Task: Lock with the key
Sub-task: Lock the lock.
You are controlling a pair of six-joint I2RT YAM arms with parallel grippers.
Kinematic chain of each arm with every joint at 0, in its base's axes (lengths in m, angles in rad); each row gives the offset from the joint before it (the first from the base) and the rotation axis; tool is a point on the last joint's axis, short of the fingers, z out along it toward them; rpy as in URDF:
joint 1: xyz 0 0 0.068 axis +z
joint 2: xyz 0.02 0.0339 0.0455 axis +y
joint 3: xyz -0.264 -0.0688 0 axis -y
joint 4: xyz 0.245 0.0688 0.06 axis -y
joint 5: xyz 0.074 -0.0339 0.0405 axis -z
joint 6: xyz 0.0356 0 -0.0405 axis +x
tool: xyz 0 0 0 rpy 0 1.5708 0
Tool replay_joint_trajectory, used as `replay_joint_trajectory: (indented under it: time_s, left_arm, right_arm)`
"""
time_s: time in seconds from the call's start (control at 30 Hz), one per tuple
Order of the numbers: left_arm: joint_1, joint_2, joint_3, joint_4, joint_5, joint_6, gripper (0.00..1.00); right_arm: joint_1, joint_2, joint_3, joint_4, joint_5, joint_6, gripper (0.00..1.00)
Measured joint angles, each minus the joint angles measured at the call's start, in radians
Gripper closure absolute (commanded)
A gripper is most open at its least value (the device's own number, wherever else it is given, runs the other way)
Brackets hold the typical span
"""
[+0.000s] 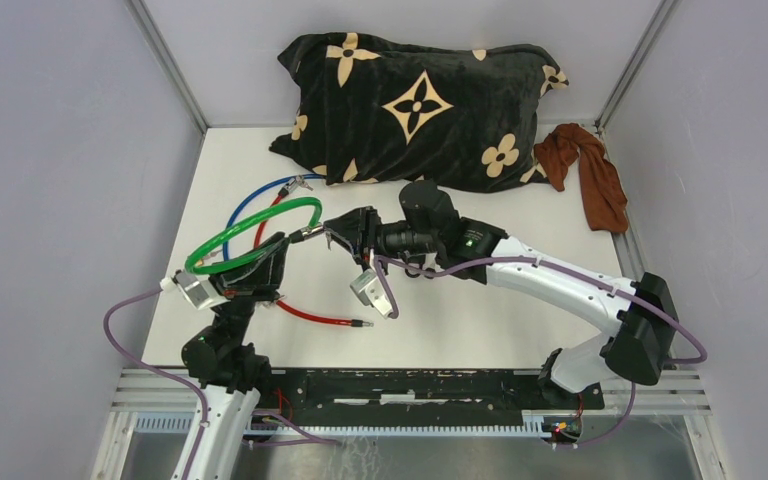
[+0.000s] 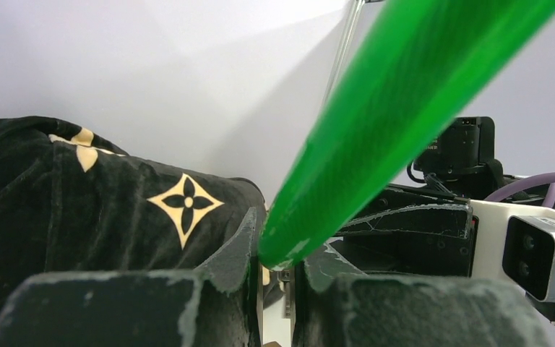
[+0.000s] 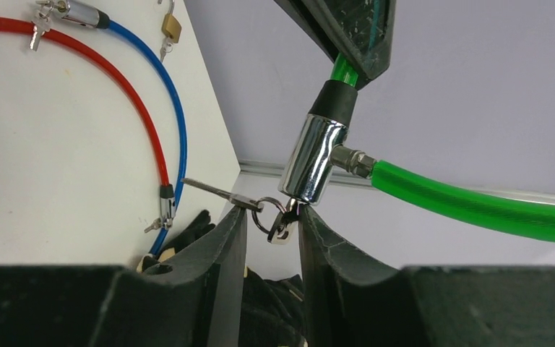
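Three cable locks: a green cable lock (image 1: 250, 225), a red cable lock (image 1: 310, 312) and a blue cable lock (image 1: 245, 200); the green one is lifted off the counter (image 1: 480, 320), while the red and blue lie flat on it.
Landmark: the chrome lock head (image 3: 316, 160) of the green cable lock, tilted in the air above the counter, with the cable's pin end plugged into its side.
Left claw (image 2: 278, 264): clamped on the green cable just past the black collar that leaves the chrome lock head.
Right claw (image 3: 271, 231): directly under the chrome lock head, fingers a narrow gap apart, one on each side of the key; neither is seen pressing it.
Key (image 3: 283, 225): at the lower end of the chrome lock head, seemingly seated in it; how deep cannot be told.
Key ring (image 3: 264, 213): just below the chrome lock head, beside the key; a second key (image 3: 213, 192) on it juts sideways across one right fingertip.
Red and blue cables: curved on the counter below and to the left-arm side of the chrome lock head.
Brass padlock (image 3: 171, 27): on the counter beside the blue cable, well apart from the chrome lock head.
Pillow (image 1: 420, 100): black with cream flower shapes, behind the chrome lock head at the counter's far edge.
Brown cloth (image 1: 590, 175): well to the right-arm side of the chrome lock head, touching the pillow's corner.
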Motion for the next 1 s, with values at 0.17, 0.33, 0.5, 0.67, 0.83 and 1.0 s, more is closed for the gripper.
replay_joint_trajectory:
  time_s: [0.17,0.33,0.5,0.67,0.83,1.0]
  left_arm:
    - [0.0,0.0,0.0,-0.004,0.008,0.001,0.98]
    - [0.0,0.0,0.0,-0.005,0.006,0.001,0.98]
    - [0.0,0.0,0.0,-0.004,0.005,0.001,0.98]
    - [0.0,0.0,0.0,-0.004,0.005,0.001,0.98]
    - [0.0,0.0,0.0,-0.005,0.004,0.001,0.98]
    - [0.0,0.0,0.0,-0.004,0.003,0.001,0.98]
  right_arm:
    - [0.006,-0.023,-0.042,0.014,0.017,0.008,0.5]
    - [0.015,-0.04,-0.061,0.013,0.031,0.03,0.39]
    - [0.02,-0.063,-0.08,0.014,0.055,0.091,0.31]
    - [0.02,-0.09,-0.093,0.034,0.065,0.204,0.3]
    - [0.02,-0.113,-0.096,0.097,0.066,0.383,0.29]
    - [0.005,-0.123,-0.083,0.168,0.035,0.679,0.3]
